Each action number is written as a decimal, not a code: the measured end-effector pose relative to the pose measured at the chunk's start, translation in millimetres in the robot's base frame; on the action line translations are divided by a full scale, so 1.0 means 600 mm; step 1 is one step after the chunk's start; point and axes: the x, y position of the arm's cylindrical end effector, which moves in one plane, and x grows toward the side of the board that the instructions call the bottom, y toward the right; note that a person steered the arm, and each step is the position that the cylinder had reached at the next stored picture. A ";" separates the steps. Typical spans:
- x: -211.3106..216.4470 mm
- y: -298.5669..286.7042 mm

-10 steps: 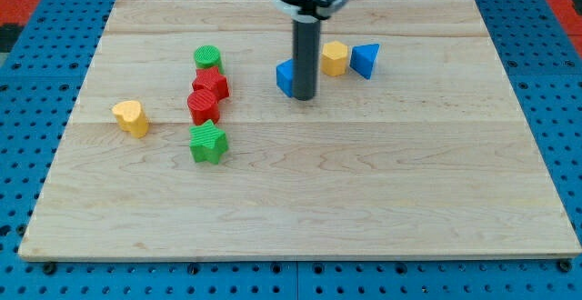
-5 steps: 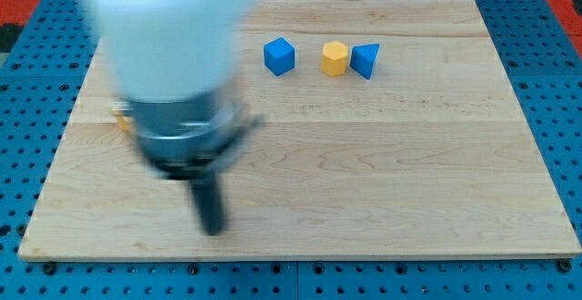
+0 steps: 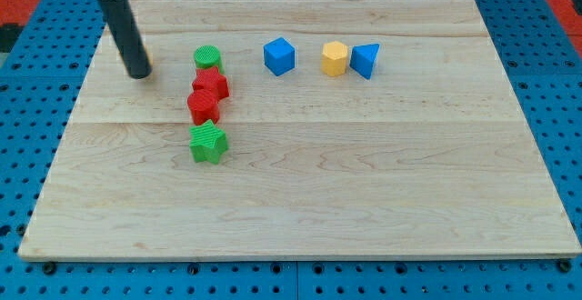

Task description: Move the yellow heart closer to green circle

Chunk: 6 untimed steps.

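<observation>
The green circle point(image 3: 208, 58) stands left of centre near the view's top, at the head of a column of blocks. My tip point(image 3: 138, 75) rests on the board to the left of the green circle, about a block's width from it. The yellow heart does not show as a whole. Only a thin yellow sliver point(image 3: 149, 61) peeks out at the rod's right edge, between the rod and the green circle. The rest is hidden behind the rod.
Below the green circle come a red block point(image 3: 212, 84), a second red block point(image 3: 203, 106) and a green star point(image 3: 207, 143). A blue cube point(image 3: 279, 55), a yellow hexagon point(image 3: 335, 58) and a blue triangle point(image 3: 365, 60) line the top middle.
The rod swept from beside the blue cube down to the lower left, then up to the top left. The yellow heart has left its spot at the left. The blue cube sits slightly higher and further left.
</observation>
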 end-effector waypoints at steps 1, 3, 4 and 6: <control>-0.035 0.006; -0.142 0.172; -0.123 0.075; -0.067 -0.051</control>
